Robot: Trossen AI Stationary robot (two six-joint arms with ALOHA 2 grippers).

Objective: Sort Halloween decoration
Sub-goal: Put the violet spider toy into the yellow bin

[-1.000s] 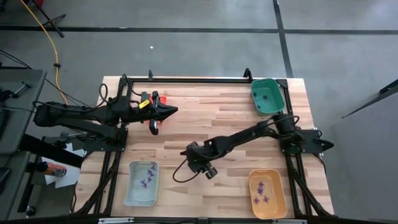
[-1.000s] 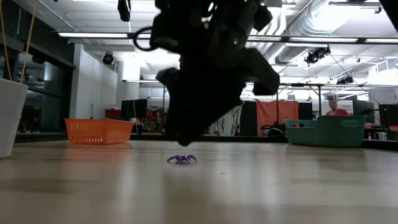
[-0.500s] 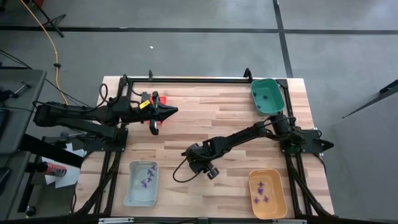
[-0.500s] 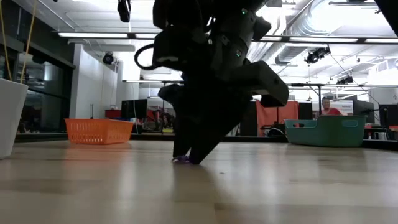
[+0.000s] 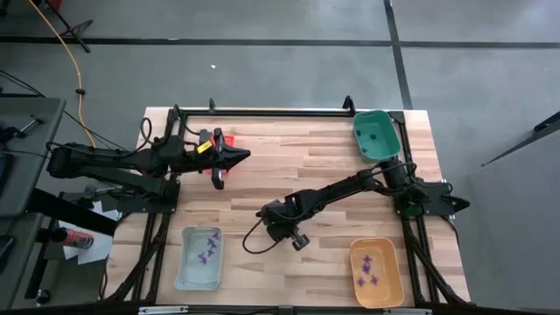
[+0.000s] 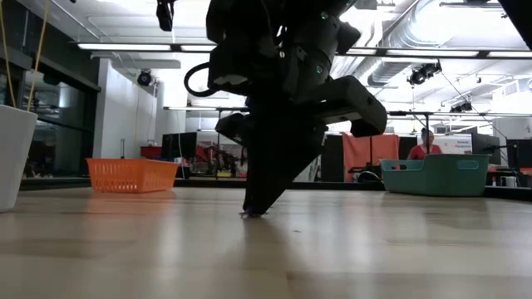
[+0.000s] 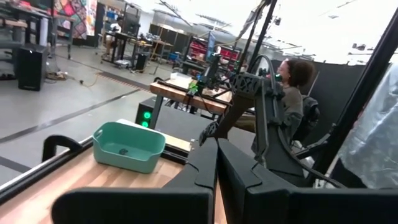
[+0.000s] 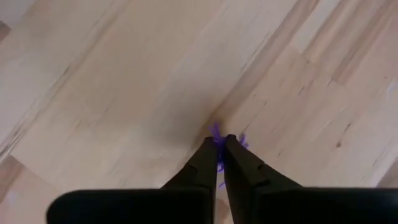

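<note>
Wooden table (image 5: 332, 166) is seen from above | right gripper (image 8: 219, 144) is pressed down mid-table, fingers nearly closed on a purple spider piece (image 8: 216, 132) | left gripper (image 5: 229, 157) is parked by the red tray, fingers together, nothing held | risk: tiny piece may slip out when lifted, as only its small middle seems pinched.

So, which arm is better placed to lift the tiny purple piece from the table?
Right: its pincer is already closed on the tiny purple spider-like piece mid-table; the left pincer waits far off.
</note>
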